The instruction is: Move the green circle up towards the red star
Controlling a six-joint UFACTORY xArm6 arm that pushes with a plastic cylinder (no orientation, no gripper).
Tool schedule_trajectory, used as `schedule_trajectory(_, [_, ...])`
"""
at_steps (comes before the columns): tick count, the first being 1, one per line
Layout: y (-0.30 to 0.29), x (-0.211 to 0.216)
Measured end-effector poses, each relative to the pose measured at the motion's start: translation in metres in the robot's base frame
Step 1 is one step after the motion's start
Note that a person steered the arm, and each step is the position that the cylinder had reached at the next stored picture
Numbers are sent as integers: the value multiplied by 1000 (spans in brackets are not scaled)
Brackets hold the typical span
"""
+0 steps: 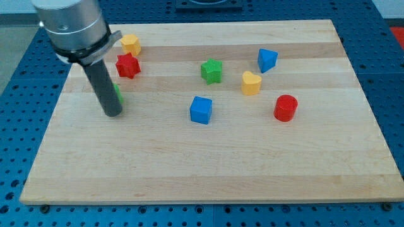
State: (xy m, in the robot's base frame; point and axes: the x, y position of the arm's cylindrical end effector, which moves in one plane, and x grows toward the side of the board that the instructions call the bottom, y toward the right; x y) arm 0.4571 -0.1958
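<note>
worktop (pixel 208 164): pale wooden board, rectangular, lying on a blue perforated surface.

arm: grey metal cylinder at the view's top left, ending in a straight dark rod. my tip (pixel 112 114): rests on the worktop at the view's left side. no jaws on this arm, only the rod; it has hold of nothing.

green circle (pixel 118 94): small green block, almost wholly hidden behind the rod, only a sliver showing at the rod's right edge, just above my tip. shape cannot be made out from the sliver. whether the rod touches it cannot be told.

red star (pixel 127 65): small red star-shaped block, just above the green circle, close beside the rod's upper part.

yellow block (pixel 130 44): small, shape unclear, just above the red star near the worktop's top edge.

green star (pixel 212 70): small green star-shaped block, near the worktop's middle, upper half.

blue cube (pixel 201 110): small blue block, below the green star.

yellow heart (pixel 251 82): small yellow heart-shaped block, right of the green star.

blue triangle (pixel 267 60): small blue wedge-shaped block, above and right of the yellow heart.

red cylinder (pixel 285 108): small red round block, below and right of the yellow heart.
</note>
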Motion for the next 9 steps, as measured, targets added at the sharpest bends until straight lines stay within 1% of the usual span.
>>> schedule_trajectory(1, [-42, 1])
schedule_trajectory(2, [-52, -12])
schedule_trajectory(3, [-32, -21])
schedule_trajectory(5, [0, -21])
schedule_trajectory(6, [8, -21])
schedule_trajectory(7, [-6, -19])
schedule_trajectory(8, [12, 6])
schedule_trajectory(9, [58, 19])
